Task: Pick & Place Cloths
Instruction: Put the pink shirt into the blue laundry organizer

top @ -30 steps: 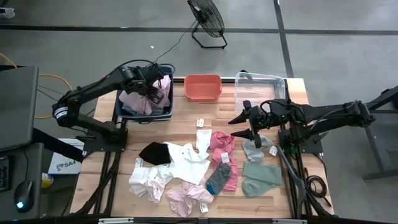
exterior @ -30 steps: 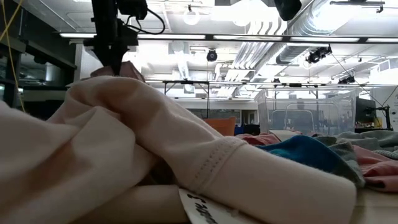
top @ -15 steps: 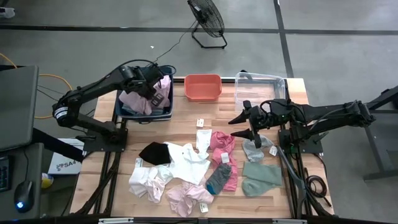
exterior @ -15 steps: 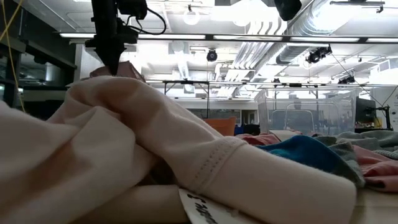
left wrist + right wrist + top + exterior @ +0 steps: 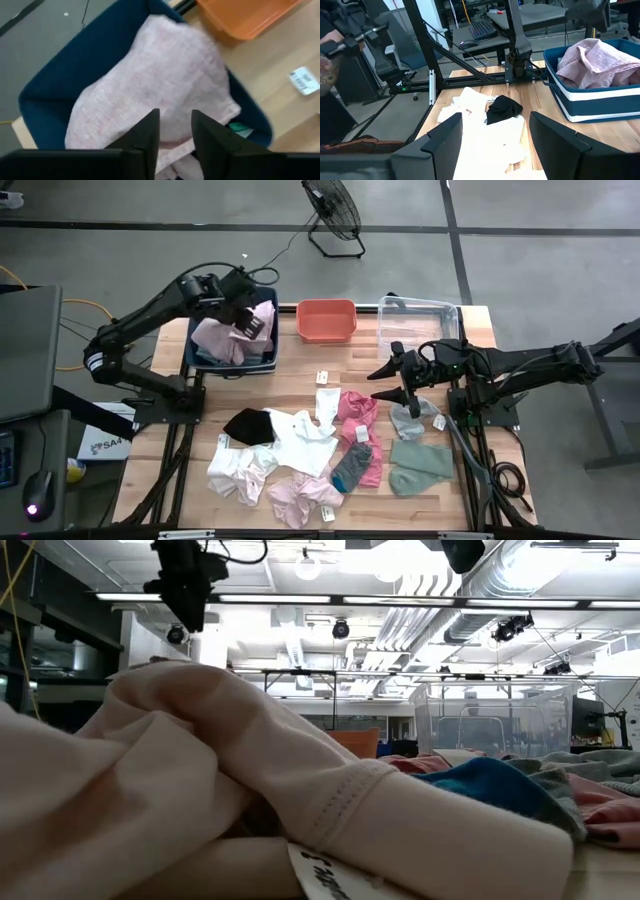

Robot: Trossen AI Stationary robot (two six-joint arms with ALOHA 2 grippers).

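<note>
A pink cloth (image 5: pixel 222 338) is being left in the blue bin (image 5: pixel 262 364), upper left; the left gripper (image 5: pixel 173 131) is hanging above it, jaws slightly apart and empty. The right gripper (image 5: pixel 393 372) is being held open at mid-frame. Next, another cloth probably needs picking from the pile (image 5: pixel 300 442).

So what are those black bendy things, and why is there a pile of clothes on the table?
They are two robot arms. One camera looks down from above, one sits at table height, and each arm carries one on its wrist. The left gripper hangs over the blue bin, where a pink cloth lies; its fingers hold nothing. The right gripper waits open above the wooden table, empty too. More cloths lie scattered there, waiting to be sorted. The orange bin and clear bin have nothing in them.
</note>
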